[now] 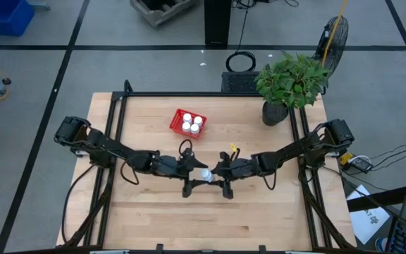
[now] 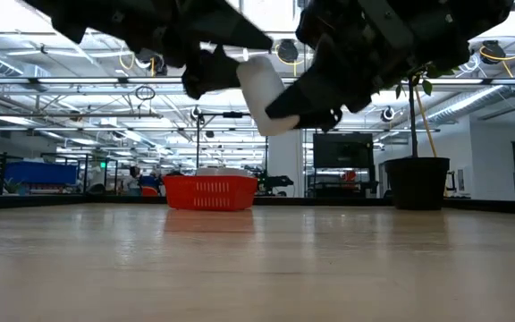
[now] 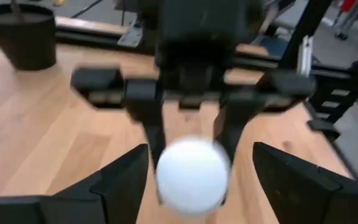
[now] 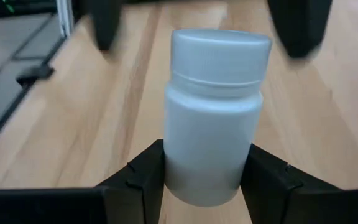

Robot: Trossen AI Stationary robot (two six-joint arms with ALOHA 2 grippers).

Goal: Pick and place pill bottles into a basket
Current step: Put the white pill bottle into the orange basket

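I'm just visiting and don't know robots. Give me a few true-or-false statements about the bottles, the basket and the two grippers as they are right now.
1. The right gripper is clamped on a pill bottle. True.
2. That bottle stands on the table. False: the low view shows it held in the air.
3. The red basket holds four bottles. True.
4. The left gripper is clamped on the bottle. False: its fingers stand apart on either side of it.
5. The basket sits beside the potted plant, touching it. False: bare table lies between them.
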